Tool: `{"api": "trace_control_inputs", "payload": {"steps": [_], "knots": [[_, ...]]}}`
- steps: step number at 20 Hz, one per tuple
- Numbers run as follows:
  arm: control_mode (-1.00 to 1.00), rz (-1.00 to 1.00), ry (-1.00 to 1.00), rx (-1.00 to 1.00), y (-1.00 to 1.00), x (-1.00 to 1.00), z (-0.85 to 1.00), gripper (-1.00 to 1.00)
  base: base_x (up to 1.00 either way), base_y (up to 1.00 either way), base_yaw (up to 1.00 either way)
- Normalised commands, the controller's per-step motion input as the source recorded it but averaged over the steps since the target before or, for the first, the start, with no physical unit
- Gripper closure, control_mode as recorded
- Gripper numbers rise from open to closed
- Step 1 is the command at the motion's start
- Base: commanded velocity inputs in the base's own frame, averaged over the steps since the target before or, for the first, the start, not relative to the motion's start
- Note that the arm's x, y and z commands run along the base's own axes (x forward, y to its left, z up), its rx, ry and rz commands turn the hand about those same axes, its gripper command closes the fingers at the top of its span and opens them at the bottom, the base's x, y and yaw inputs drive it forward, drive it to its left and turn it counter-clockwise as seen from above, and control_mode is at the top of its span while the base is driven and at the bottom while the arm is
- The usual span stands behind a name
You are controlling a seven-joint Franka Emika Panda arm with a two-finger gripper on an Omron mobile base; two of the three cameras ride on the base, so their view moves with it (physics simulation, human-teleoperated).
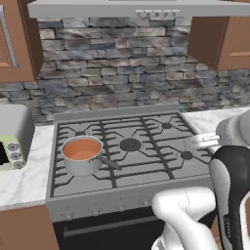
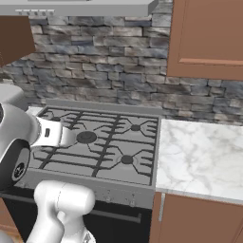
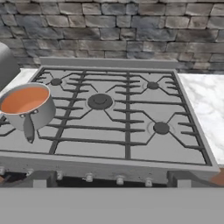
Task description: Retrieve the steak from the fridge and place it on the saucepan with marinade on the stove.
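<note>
The stove (image 1: 132, 146) sits against a stone wall (image 1: 122, 63), with marble counter (image 2: 204, 156) on its right and more counter on its left. The saucepan (image 1: 82, 155) stands on the near-left burner grate, its dark handle (image 1: 108, 162) pointing toward the near right. The marinade (image 1: 82, 149) fills it as a smooth orange-red disc, with nothing lying on its surface. A pale-green toaster oven (image 1: 12, 139) sits on the left counter, well apart from the pan. The gripper (image 3: 111, 177) hangs in front of the stove's near edge, above the knobs (image 3: 119, 180); its two dark fingertips (image 3: 39, 179) stand far apart with nothing between them, though they are dim and probably only partly seen in the hand view. The white arm (image 1: 195, 210) rises near the oven door (image 1: 102, 229).
</note>
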Motion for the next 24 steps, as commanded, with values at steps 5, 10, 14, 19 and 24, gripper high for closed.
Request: {"api": "trace_control_inputs", "payload": {"steps": [5, 10, 14, 19, 24], "knots": [[-1.0, 0.0, -0.01, 0.0, 0.0, -0.09, 0.0, -1.0, 0.0, 0.0, 0.0], [-1.0, 0.0, 0.0, 0.0, 0.0, -0.01, 0.0, -1.0, 0.0, 0.0, 0.0], [1.0, 0.0, 0.0, 0.0, 0.0, 0.0, 0.0, -1.0, 0.0, 0.0, 0.0], [1.0, 0.0, 0.0, 0.0, 0.0, 0.0, 0.0, -1.0, -0.13, -0.04, 0.0], [1.0, 0.0, 0.0, 0.0, 0.0, 0.0, 0.0, -1.0, -0.64, -0.01, 0.0]]}}
